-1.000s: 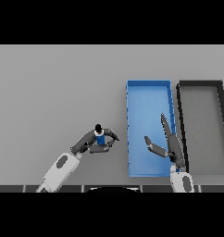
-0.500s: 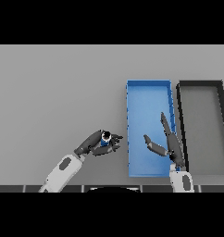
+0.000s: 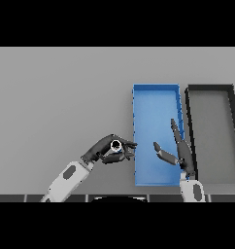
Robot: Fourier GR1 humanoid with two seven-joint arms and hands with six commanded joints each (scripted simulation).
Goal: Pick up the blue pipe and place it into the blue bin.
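Head view: the left hand curls its fingers and thumb round the blue pipe, gripping it just beside the left wall of the blue bin, apparently raised off the grey table, though the height is hard to judge from above. The pipe's open end faces the camera. The right hand hangs over the bin's right side, fingers straight and spread. A black bin stands just right of the blue one.

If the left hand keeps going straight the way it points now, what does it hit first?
The left hand, curled round the blue pipe, points right at the blue bin; its near left wall comes first, unless the hand is high enough to clear it.
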